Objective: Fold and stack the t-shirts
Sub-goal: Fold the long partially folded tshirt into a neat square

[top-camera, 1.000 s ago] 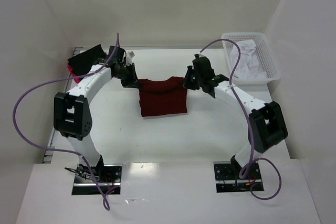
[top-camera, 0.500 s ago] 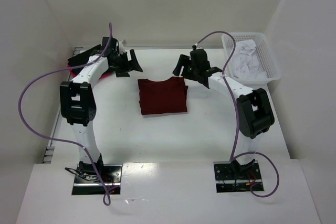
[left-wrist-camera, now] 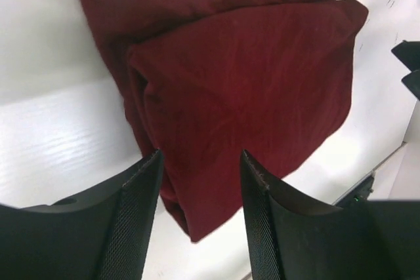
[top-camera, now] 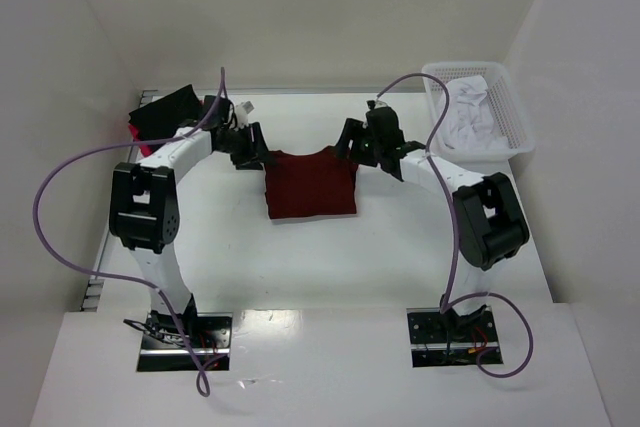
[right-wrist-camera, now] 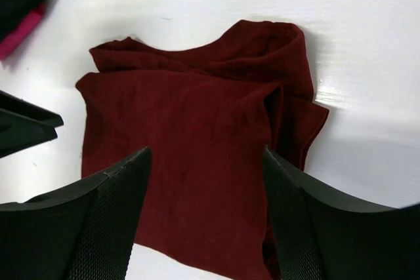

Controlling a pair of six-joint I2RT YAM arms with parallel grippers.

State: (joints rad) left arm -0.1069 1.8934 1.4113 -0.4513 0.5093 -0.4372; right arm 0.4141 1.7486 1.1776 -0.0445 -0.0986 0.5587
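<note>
A dark maroon t-shirt (top-camera: 310,185) lies folded into a rough square in the middle of the table, collar toward the far side. My left gripper (top-camera: 252,147) hovers at its far left corner and my right gripper (top-camera: 350,142) at its far right corner. In the left wrist view the maroon t-shirt (left-wrist-camera: 243,83) lies beneath the open left gripper (left-wrist-camera: 200,155), which grips nothing. The right wrist view shows the same t-shirt (right-wrist-camera: 197,122) under the open, empty right gripper (right-wrist-camera: 207,150). Folded black (top-camera: 165,112) and pink (top-camera: 135,137) t-shirts sit stacked at the far left.
A white mesh basket (top-camera: 515,117) holding white cloth (top-camera: 470,112) stands at the far right, against the wall. White walls close in the table at the back and on both sides. Purple cables loop off both arms.
Both grippers went from shut at the shirt's far corners to open. They drew back toward the far wall, then came down again to those corners. The left jaws are now part open.
</note>
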